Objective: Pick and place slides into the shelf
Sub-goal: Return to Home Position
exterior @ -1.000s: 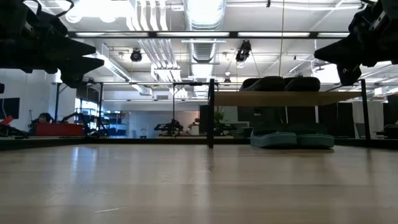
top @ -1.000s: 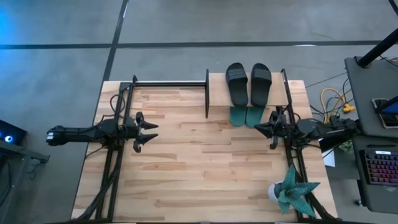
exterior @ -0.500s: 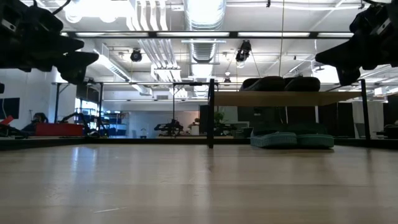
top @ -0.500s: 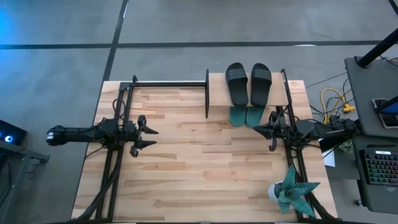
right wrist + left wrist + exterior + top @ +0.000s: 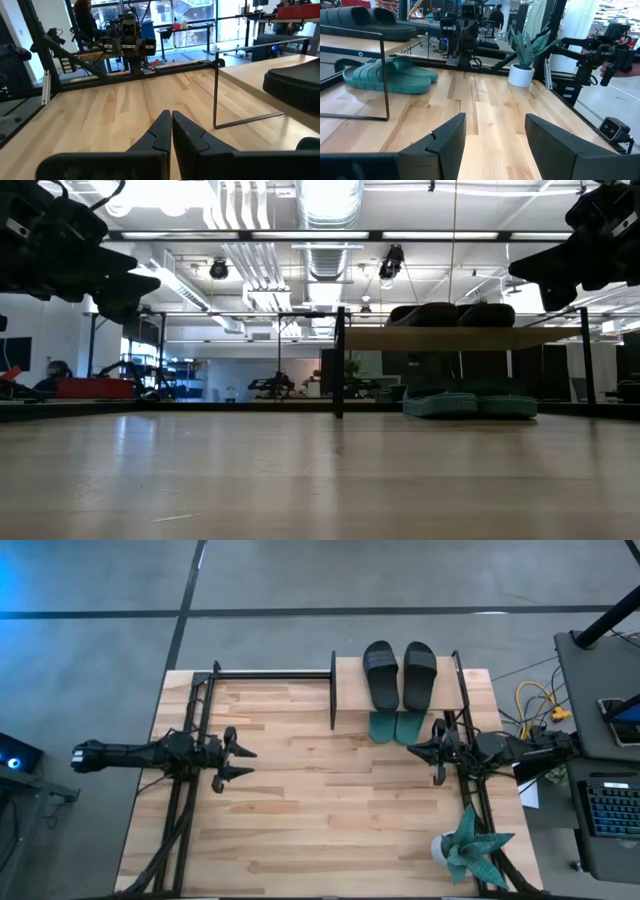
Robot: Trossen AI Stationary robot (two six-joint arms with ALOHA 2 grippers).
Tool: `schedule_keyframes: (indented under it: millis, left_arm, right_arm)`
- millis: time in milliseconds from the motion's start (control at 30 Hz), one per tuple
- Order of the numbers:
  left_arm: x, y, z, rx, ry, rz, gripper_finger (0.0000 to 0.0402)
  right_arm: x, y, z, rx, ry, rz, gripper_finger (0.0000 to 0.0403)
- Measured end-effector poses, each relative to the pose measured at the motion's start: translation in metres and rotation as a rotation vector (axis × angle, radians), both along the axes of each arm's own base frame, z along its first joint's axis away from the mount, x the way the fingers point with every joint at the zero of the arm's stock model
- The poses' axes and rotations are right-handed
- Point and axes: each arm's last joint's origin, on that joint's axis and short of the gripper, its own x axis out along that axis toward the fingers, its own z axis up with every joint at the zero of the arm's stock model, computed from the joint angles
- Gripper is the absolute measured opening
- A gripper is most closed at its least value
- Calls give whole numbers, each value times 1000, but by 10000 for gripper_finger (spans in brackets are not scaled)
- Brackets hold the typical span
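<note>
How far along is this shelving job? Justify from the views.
Done: the black slides lie on top of the shelf, the teal slides beneath it. In hand: nothing; the left gripper open, the right gripper shut, both empty. Left: no slide lies loose, so probably only homing remains.

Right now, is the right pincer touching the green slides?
Apart. The low view shows the right pincer hanging up in the air, while the green slides lie low down under the shelf.

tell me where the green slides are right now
In the high view the green slides sit side by side on the right, under the shelf, directly below the black slides on its top board.
</note>
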Motion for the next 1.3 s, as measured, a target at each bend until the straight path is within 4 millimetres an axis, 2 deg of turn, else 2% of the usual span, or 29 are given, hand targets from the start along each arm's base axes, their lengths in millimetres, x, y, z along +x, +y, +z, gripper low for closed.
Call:
schedule_keyframes:
  millis: [600,933,1300]
  left_arm:
    - [-2,0,2,8,-28,-3,191]
    - [-1,0,3,1,-40,-8,191]
    - [-1,0,4,1,-42,-4,191]
  right_arm:
    - [1,-1,-3,2,5,-34,9]
    - [1,-1,-3,155,-15,-36,9]
    - [1,-1,-3,161,-16,-36,9]
